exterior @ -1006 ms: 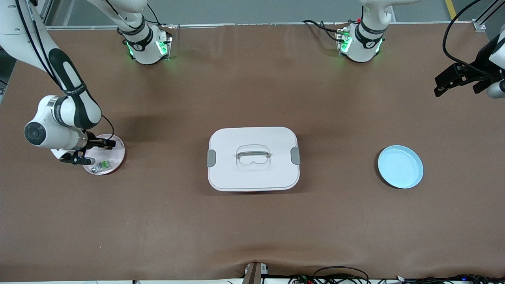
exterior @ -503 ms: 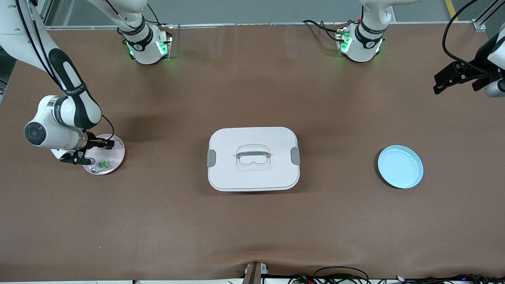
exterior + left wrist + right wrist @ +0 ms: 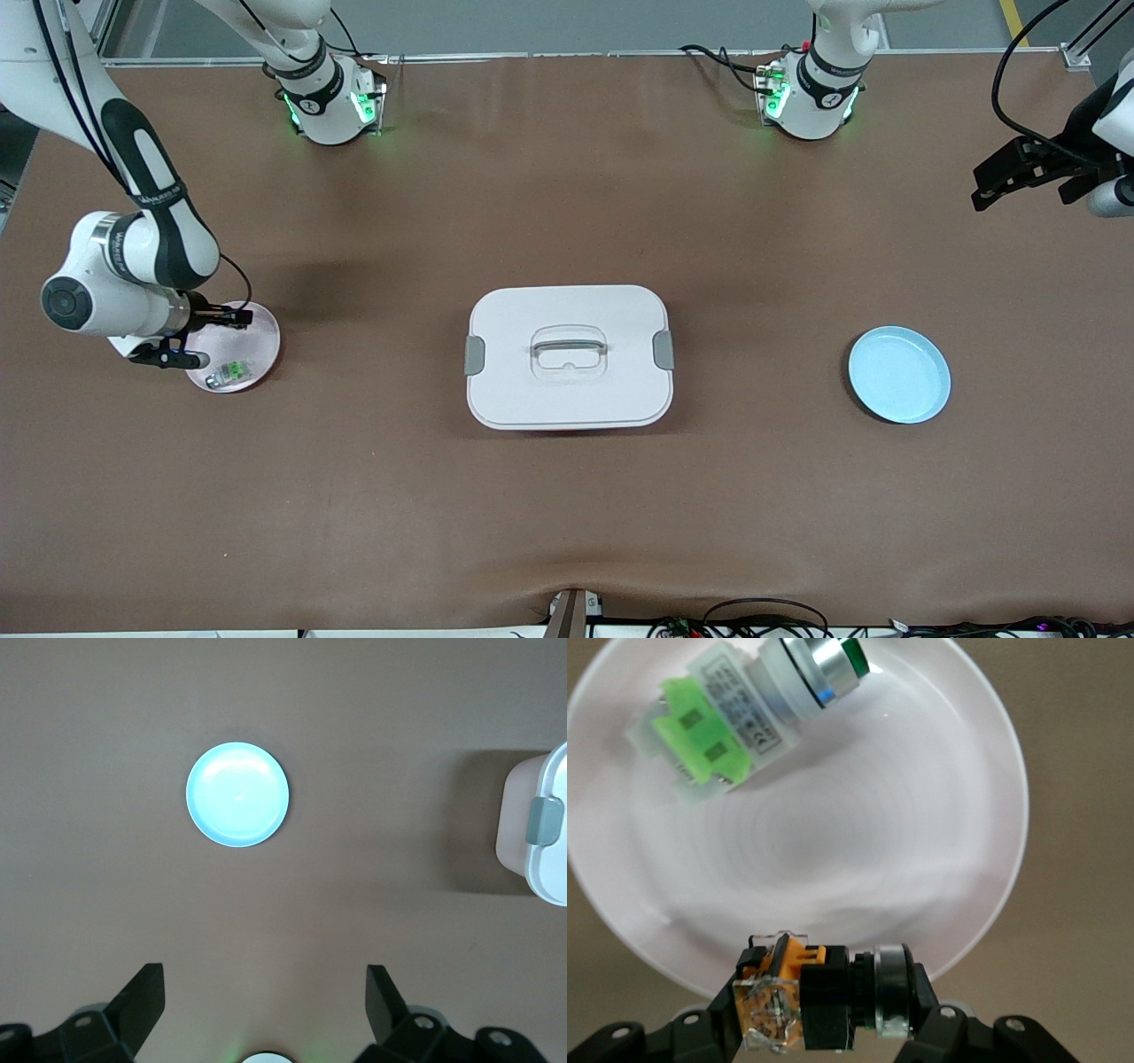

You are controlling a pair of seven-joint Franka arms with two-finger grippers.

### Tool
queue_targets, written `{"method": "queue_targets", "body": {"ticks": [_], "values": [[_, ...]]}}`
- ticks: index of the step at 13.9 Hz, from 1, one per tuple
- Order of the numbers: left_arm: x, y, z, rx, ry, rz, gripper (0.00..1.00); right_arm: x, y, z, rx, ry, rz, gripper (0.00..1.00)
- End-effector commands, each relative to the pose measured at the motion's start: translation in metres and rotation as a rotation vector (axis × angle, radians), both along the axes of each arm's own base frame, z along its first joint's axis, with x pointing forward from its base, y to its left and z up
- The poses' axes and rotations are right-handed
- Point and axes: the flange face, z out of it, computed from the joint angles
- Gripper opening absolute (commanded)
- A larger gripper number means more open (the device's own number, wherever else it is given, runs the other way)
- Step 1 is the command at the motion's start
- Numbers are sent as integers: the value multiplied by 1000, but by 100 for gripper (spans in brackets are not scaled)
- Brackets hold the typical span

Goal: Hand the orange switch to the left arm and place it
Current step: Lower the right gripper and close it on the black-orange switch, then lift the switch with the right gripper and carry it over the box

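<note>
My right gripper (image 3: 202,338) is shut on the orange switch (image 3: 806,997), a black block with a clear-and-orange end. It holds the switch just above the edge of a small pale pink plate (image 3: 262,340) near the right arm's end of the table. In the right wrist view the gripper (image 3: 824,1028) clamps the switch from both sides over the plate's rim (image 3: 983,895). The white box (image 3: 567,394) with grey latches sits mid-table. My left gripper (image 3: 986,184) is open and empty, up in the air over the left arm's end of the table.
A green-and-grey component (image 3: 232,369) lies in the pink plate; it also shows in the right wrist view (image 3: 744,718). A light blue plate (image 3: 899,374) sits between the box and the left arm's end; the left wrist view shows it (image 3: 237,794) and the box's corner (image 3: 545,859).
My right gripper has shifted slightly up and toward the right arm's end of the table with the switch in it. The left gripper has barely moved.
</note>
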Motion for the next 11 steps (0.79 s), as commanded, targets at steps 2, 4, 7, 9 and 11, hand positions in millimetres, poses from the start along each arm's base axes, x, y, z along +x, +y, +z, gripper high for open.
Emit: {"method": "queue_targets", "body": {"ticks": [2,4,7,9,11], "values": [[-3,-1,3,-2,9,-13,100,8,17,57,-1,13,1,28],[-4,-1,3,-2,8,-13,100,16,36,86,40,54,-42,27],[-3,-1,2,-2,9,-15,100,26,70,136,12,119,-115,27],[-3,-1,2,-1,9,-15,100,30,91,169,34,149,-170,27],[-2,0,1,-1,11,-13,100,34,111,194,59,183,-234,27]]}}
